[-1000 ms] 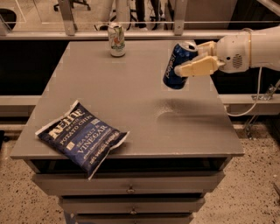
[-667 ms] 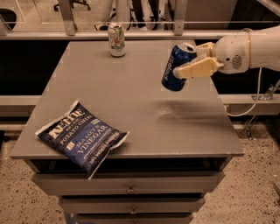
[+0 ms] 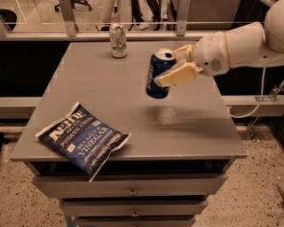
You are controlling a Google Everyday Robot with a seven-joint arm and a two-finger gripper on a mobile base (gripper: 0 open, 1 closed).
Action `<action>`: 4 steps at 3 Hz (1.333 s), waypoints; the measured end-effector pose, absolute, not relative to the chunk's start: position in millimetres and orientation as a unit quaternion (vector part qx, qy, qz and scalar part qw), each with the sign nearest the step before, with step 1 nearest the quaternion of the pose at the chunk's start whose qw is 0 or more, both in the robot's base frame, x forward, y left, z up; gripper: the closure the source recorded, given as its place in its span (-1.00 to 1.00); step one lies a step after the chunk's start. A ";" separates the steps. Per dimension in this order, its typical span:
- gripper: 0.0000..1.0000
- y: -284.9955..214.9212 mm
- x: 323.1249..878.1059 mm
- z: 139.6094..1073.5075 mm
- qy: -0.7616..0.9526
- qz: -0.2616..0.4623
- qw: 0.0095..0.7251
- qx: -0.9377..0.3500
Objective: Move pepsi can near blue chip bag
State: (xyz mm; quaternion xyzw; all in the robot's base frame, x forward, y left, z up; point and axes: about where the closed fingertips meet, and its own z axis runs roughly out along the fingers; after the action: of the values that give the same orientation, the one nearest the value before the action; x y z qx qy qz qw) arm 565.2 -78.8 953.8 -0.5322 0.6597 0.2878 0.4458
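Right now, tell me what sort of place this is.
Probably an office or lab, not a home: a gray drawer cabinet serves as table, an office chair base and people's legs show beyond the railing. The gripper holds the pepsi can above the cabinet top.

One camera looks down from the front, fairly near, across the whole worktop (image 3: 88, 88) toward the far rail (image 3: 213, 22). The end effector (image 3: 165, 71), clasping the pepsi can (image 3: 158, 73), enters from picture-right.
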 end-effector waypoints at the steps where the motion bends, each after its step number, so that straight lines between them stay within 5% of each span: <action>1: 1.00 -33.1 553.5 937.4 0.646 0.282 0.427 -0.567; 4: 0.97 26.4 530.8 902.7 0.615 0.295 0.391 -0.619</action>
State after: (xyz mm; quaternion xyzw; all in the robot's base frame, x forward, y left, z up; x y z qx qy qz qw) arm 530.8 26.4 902.7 -0.6186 0.6147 0.2950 0.3906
